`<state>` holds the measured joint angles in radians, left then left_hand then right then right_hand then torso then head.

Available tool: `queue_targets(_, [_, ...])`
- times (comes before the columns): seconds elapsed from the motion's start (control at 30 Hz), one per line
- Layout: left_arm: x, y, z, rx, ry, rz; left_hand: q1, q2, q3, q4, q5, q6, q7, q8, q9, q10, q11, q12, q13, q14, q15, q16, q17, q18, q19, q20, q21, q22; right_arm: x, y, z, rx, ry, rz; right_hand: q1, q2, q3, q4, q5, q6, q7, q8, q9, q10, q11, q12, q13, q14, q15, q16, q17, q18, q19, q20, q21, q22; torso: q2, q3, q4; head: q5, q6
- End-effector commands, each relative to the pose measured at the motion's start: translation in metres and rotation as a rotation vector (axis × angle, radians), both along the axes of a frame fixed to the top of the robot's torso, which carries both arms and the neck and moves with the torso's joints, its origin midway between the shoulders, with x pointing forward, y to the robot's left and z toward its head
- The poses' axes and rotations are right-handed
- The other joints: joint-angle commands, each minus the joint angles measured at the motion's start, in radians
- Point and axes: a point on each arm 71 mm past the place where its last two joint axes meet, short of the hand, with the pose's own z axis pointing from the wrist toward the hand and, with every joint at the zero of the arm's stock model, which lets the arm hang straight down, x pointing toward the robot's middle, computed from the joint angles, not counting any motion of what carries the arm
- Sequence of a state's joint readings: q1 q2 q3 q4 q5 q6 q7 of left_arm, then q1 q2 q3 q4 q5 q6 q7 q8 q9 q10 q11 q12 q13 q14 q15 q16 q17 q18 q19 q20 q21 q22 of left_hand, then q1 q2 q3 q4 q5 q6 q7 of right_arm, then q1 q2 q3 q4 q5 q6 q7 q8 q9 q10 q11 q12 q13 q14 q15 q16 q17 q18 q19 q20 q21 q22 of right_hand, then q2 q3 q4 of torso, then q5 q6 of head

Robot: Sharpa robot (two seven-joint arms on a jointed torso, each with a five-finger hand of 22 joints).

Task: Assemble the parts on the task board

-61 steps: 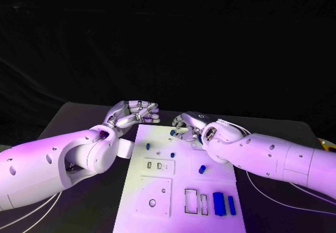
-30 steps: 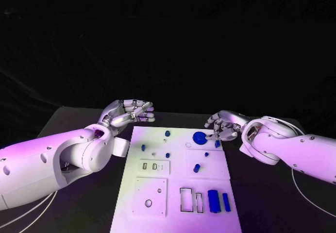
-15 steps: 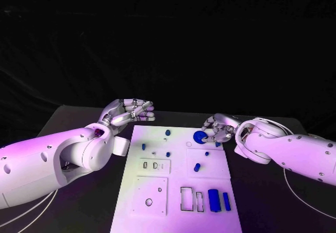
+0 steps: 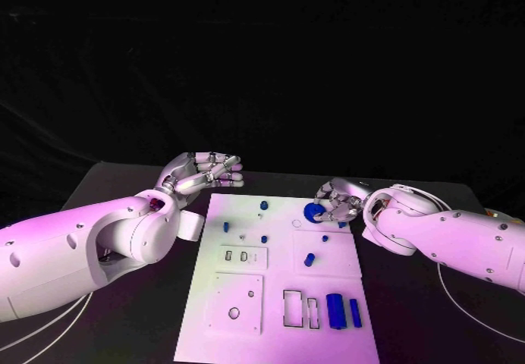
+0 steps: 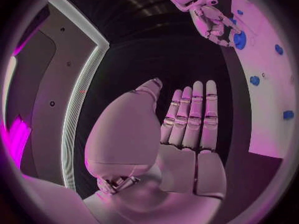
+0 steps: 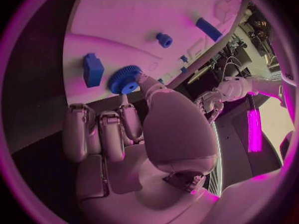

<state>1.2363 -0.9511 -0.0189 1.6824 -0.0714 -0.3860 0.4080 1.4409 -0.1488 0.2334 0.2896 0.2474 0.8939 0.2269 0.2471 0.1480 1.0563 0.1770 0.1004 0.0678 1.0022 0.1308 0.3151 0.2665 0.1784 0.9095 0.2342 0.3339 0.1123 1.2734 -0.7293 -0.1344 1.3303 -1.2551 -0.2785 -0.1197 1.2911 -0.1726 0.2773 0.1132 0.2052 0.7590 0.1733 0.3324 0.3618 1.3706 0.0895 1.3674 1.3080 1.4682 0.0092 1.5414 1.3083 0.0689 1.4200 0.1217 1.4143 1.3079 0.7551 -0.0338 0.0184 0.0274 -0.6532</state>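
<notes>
We find bare task board (image 4: 235, 235) at nine o'clock of the blue gear (image 4: 314, 212); the right hand (image 4: 336, 200) crowds its three o'clock side.

task board (image 4: 279, 318): 1 | hands: 2, left (image 4: 202, 174), right (image 4: 337, 201) | gear (image 4: 314, 212): 1 | blue bars (image 4: 336, 312): 2

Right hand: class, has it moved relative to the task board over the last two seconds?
Yes. The right hand went from the task board's far middle out to its far right edge, beside the gear.
</notes>
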Motion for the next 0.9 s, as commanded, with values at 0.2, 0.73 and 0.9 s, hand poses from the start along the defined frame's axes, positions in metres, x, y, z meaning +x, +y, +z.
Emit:
queue_targets(0.2, [-0.0004, -0.0026, 0.0012, -0.011, -0.001, -0.023, -0.005, 0.001, 0.0, -0.003, -0.005, -0.007, 0.004, -0.005, -0.001, -0.005, -0.002, -0.005, 0.001, -0.006, -0.002, -0.007, 0.001, 0.004, -0.002, 0.004, -0.006, -0.001, 0.0004, 0.0022, -0.003, -0.032, -0.016, 0.005, 0.012, 0.005, 0.009, 0.002, 0.004, -0.001, 0.002, 0.009, -0.001, 0.023, 0.001, 0.024, 0.027, 0.084, 0.008, 0.006, 0.171, -0.015, 0.007, 0.001, 0.007, 0.053, -0.001, 0.0, -0.0003, 0.0, -0.002])
queue_targets(0.73, [-0.0005, -0.002, 0.0009, -0.012, 0.004, -0.029, -0.005, 0.001, 0.0, -0.003, -0.005, -0.008, 0.004, -0.005, -0.001, -0.005, -0.002, -0.005, 0.001, -0.006, -0.002, -0.008, 0.002, 0.005, -0.002, 0.004, -0.006, -0.002, -0.0038, 0.0056, -0.0036, -0.11, -0.118, 0.04, 0.043, 0.001, 0.087, -0.038, -0.006, 0.143, -0.044, 0.087, 0.036, 0.096, -0.039, 0.106, 0.127, 0.088, -0.024, 0.013, 0.194, -0.025, 0.036, -0.026, 0.038, 0.101, -0.001, -0.0001, -0.0013, 0.002, -0.008])
queue_targets(0.9, [-0.0006, -0.002, 0.0009, -0.012, 0.004, -0.03, -0.005, 0.001, 0.0, -0.003, -0.005, -0.008, 0.004, -0.005, -0.001, -0.005, -0.002, -0.005, 0.001, -0.006, -0.002, -0.008, 0.002, 0.005, -0.002, 0.004, -0.006, -0.002, -0.0068, 0.0102, 0.0001, -0.105, -0.188, 0.055, 0.04, -0.004, 0.1, -0.043, 0.009, 0.148, -0.046, 0.089, 0.04, 0.101, -0.042, 0.11, 0.133, 0.089, -0.028, 0.014, 0.198, -0.027, 0.042, -0.029, 0.044, 0.111, -0.001, 0.0, -0.0006, 0.0, -0.005])
